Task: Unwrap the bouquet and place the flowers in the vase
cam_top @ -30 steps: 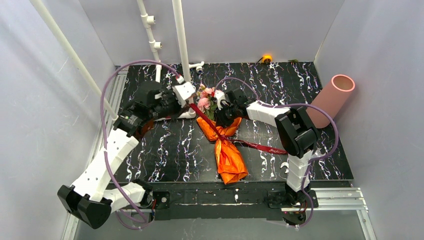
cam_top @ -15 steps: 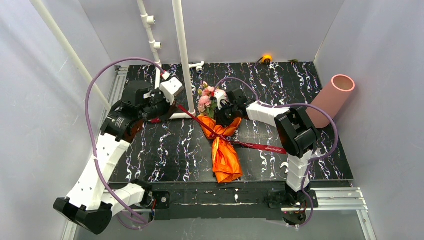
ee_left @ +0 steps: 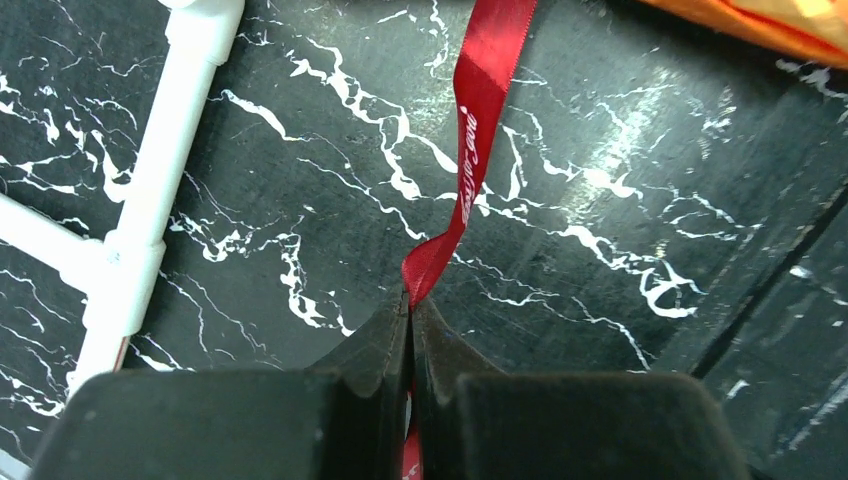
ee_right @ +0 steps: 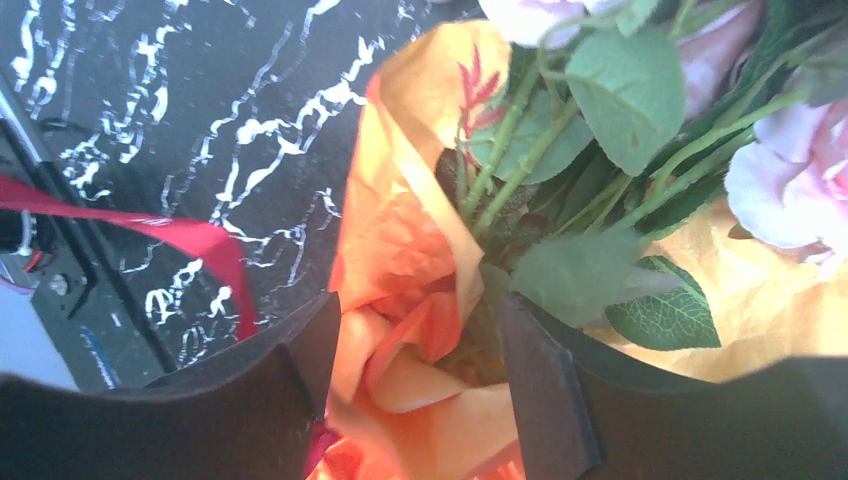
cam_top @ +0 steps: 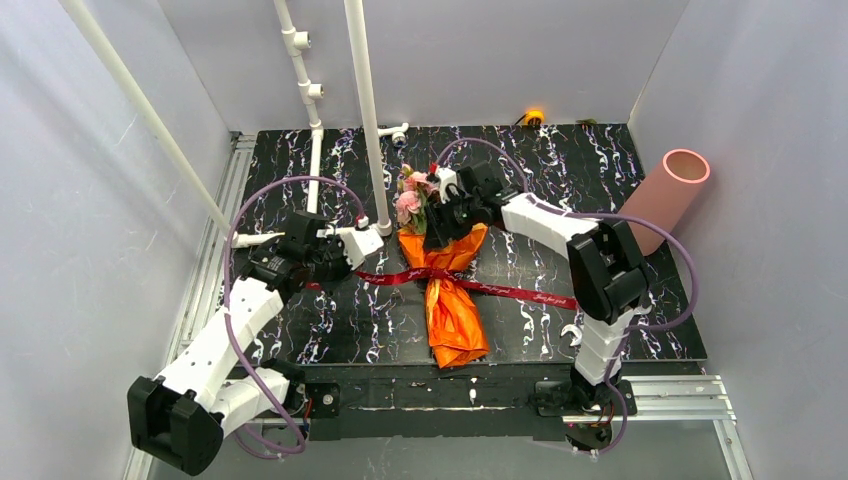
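1. The bouquet [cam_top: 447, 300] lay mid-table, its flowers [cam_top: 411, 196] pointing to 12 o'clock and its orange wrapping paper [cam_top: 455, 325] tailing to 6 o'clock on the marbled table [cam_top: 300, 325]. The dark red ribbon [cam_top: 500, 290] crossed its waist, and from where I stood I could not tell whether the knot had let go. If it had not, a further pull toward 9 o'clock would probably drag the whole bundle sideways instead of freeing it.

2. At the bouquet's 12 o'clock end, the right gripper [ee_right: 415, 335] hung with its fingers apart, straddling the paper collar and the stems without pinching either. With nothing pinning it, the bundle had no anchor against the ribbon's tug. Closing there could bruise stems or leaves.

3. At the bouquet's 9 o'clock, the left gripper [ee_left: 411, 305] had its fingers pressed together on the twisted ribbon end, holding it between the pads. Slick satin held that way could slide out under load.

4. The foot of the white pipes [cam_top: 366, 110] stood just beside the left gripper, toward 12 o'clock. A wide sweep could strike it or snag the ribbon on it.

5. The vase [cam_top: 660, 205] waited at the table's 3 o'clock edge, well apart from the flowers. Long stems carried that far could catch on the right arm, or knock the tall tube on the way in.
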Motion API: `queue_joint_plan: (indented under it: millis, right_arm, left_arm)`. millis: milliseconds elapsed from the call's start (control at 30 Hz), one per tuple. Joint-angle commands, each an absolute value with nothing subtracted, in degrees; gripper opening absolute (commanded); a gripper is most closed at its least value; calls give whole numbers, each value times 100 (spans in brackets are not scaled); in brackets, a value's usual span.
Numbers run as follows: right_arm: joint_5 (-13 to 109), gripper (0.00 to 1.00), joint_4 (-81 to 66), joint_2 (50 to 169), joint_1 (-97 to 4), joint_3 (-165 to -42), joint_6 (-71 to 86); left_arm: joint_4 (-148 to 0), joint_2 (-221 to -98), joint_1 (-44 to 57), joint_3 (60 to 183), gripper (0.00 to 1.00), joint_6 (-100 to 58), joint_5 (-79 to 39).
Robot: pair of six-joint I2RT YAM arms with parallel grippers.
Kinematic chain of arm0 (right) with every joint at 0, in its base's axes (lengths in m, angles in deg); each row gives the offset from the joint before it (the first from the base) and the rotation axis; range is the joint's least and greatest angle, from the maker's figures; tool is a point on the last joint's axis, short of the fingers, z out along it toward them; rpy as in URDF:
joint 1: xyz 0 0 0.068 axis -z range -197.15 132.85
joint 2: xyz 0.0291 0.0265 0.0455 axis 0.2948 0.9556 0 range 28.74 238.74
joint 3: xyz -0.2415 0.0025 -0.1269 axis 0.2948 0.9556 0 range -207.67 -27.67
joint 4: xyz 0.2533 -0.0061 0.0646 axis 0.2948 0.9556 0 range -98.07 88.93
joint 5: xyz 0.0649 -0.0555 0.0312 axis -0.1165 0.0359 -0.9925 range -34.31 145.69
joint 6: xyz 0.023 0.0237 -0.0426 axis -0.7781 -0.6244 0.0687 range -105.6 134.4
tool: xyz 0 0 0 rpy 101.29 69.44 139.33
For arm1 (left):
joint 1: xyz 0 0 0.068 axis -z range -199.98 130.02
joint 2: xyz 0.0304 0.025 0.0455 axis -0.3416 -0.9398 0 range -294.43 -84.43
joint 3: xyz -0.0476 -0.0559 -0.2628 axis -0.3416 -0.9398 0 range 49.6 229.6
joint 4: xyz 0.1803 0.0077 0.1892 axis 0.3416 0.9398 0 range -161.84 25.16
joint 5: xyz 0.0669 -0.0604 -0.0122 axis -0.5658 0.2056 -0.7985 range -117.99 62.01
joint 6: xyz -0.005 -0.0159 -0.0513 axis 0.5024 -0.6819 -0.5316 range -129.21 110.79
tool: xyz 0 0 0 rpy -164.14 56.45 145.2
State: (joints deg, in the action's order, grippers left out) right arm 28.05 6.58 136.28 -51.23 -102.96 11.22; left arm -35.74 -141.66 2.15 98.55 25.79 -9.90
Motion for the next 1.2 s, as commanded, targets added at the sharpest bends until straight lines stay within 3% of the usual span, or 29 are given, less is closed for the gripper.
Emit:
queue_joint_plan:
  millis: [0, 133, 200, 300, 367, 433, 667, 933, 1167]
  right_arm:
    - [2569, 73, 1151, 12985, -5046, -10754, 975]
    - [2510, 86, 1656, 12502, -4861, -10673, 1242]
    - [2394, 86, 2023, 12284, -4723, -10611, 1506]
    - [2181, 82, 2742, 11953, -4443, -10357, 2180]
    - [2104, 79, 3273, 11796, -4248, -10117, 2845]
    - [2180, 79, 3764, 11719, -4134, -9899, 3617]
    - [2430, 79, 3880, 12042, -4060, -9525, 4347]
    - [2908, 79, 3073, 12546, -4499, -9095, 4332]
    - [3785, 75, 2668, 12637, -4892, -8646, 4551]
  left_arm:
    - [-3955, -14280, 183, 9650, 0, 3152, -1088]
    - [-4097, -14334, 187, 9452, 1, 3307, -1016]
    - [-4021, -14347, 163, 9471, 17, 3338, -824]
    - [-3941, -14144, 87, 9427, 53, 3536, -222]
    - [-4093, -13974, 86, 9310, 65, 3572, 31]
    - [-4224, -13911, 85, 9288, 70, 3569, 271]
    - [-4388, -14746, 402, 9634, 80, 3704, 1034]
    - [-5799, -15726, 1160, 9605, 79, 3660, 582]
    - [-6151, -16349, 1419, 9465, 75, 3873, 128]
